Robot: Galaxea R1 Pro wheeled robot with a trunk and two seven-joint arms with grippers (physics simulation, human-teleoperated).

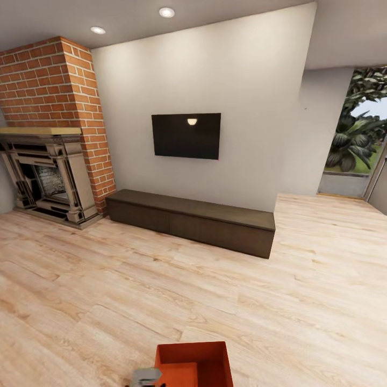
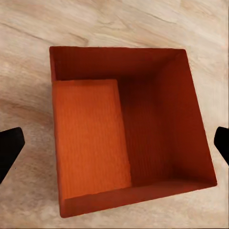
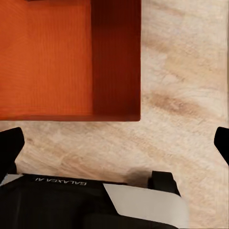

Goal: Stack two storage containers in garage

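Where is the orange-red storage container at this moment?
The storage container sits on the light wood-plank floor at the bottom centre of the head view, just ahead of the robot, well short of the long dark cabinet.

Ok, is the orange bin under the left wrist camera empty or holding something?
Empty. The storage container sits upright on the wood floor; its ribbed bottom and inner walls are bare. Left hand hovers open above.

You are looking at a home living room: a brick fireplace (image 1: 51, 134) with a pale carved surround stands at the left of the head view, and a wall-mounted TV (image 1: 186, 135) hangs at centre above a long dark low cabinet (image 1: 193, 220). Light wood-plank flooring (image 1: 161, 290) fills the lower frame, recessed ceiling lights (image 1: 166, 12) sit at the top, and a glazed opening (image 1: 357, 134) at the right shows garden plants.
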